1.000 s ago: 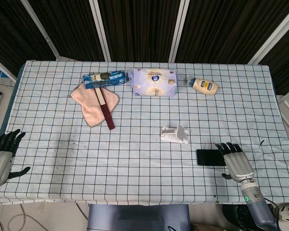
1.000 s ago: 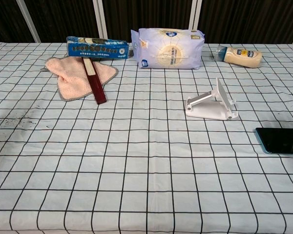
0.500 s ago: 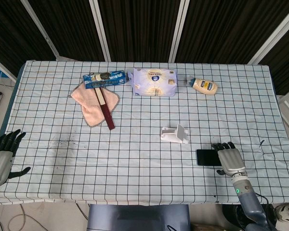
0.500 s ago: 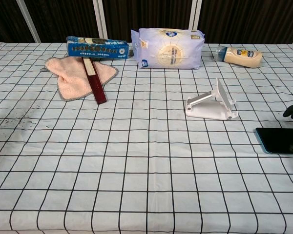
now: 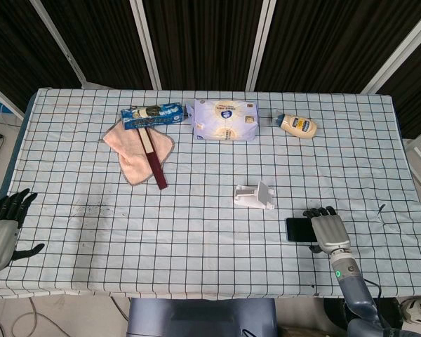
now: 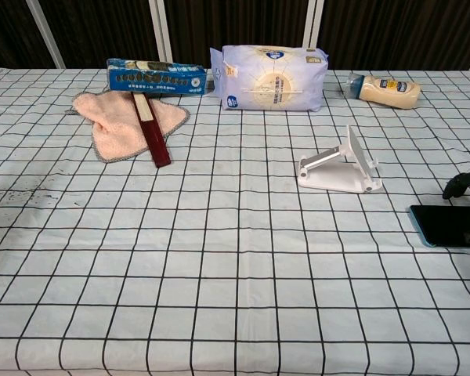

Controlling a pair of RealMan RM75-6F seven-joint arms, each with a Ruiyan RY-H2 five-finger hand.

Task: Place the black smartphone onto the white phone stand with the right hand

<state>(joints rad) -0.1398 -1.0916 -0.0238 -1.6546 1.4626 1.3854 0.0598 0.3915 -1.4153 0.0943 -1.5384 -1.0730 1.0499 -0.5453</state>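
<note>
The black smartphone lies flat on the checked cloth near the front right; in the chest view the smartphone is cut by the right edge. My right hand hovers over its right end with fingers spread; only dark fingertips show in the chest view. I see no grip on the phone. The white phone stand sits just left of and behind the phone, also the stand in the chest view. My left hand rests off the table's left front corner, fingers apart, holding nothing.
Along the back lie a blue box, a white-and-purple packet and a yellow bottle. A pink cloth with a dark red stick across it is at back left. The table's front edge is close to the phone.
My right hand has slid left, from beside the phone's right end to over it. Its fingertips have come further into the chest view. Phone, stand and left hand have not moved.
</note>
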